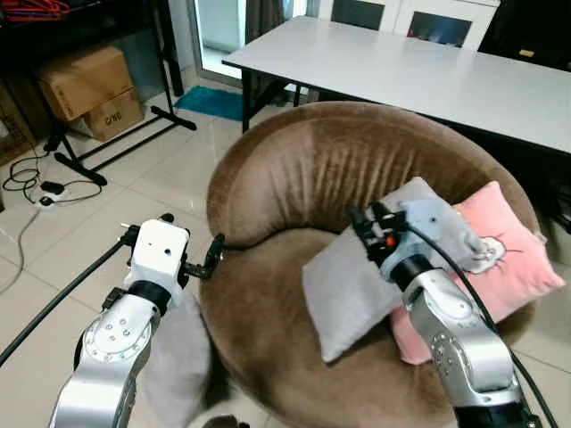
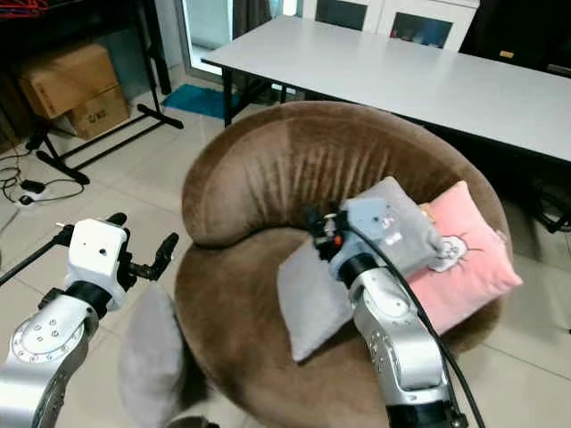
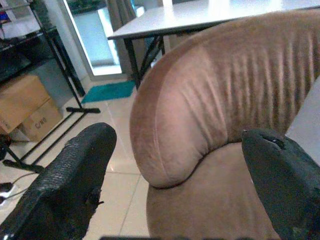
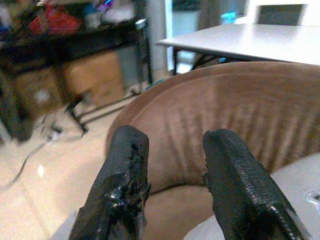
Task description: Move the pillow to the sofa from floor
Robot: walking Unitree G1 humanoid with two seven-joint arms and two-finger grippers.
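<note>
A grey pillow (image 1: 357,285) already leans on the sofa (image 1: 294,169) seat, at 9 o'clock of a pink pillow (image 1: 500,259). The right claw (image 4: 172,170) hovers over it, parted and empty. The left claw (image 3: 175,175), wide open, waits at the sofa's 9 o'clock edge, holding nothing.

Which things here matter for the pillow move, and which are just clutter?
Job:
- grey pillow on the floor beside the sofa
- brown sofa
- right end effector above the sofa, open
- left end effector beside the sofa, open

Lying about:
- pink pillow
- white table
- cardboard boxes
</note>
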